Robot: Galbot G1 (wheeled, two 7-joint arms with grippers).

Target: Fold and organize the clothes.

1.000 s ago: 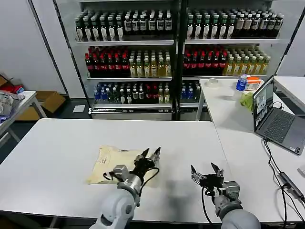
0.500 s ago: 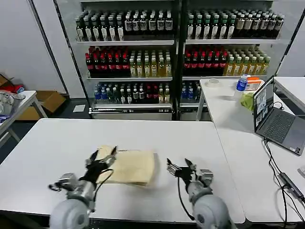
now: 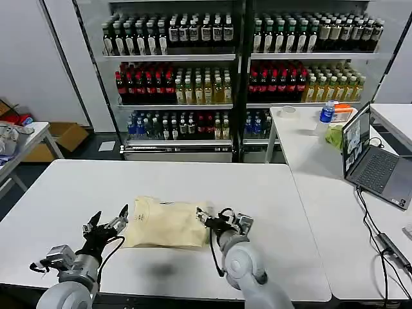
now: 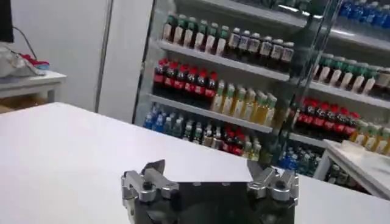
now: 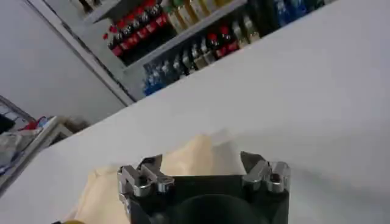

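T-shirt [image 3: 166,223] lies folded between left hand [image 3: 105,223] and right hand [image 3: 219,217].

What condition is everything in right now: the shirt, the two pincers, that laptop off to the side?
T-shirt: folded into a compact pad, lying flat on the white table.
Left pincer: open, empty, just off the shirt's left edge.
Right pincer: open, empty, at the shirt's right edge.
Laptop: lid up, screen lit, on the side table.
Blue-capped bottle: upright, cap on.
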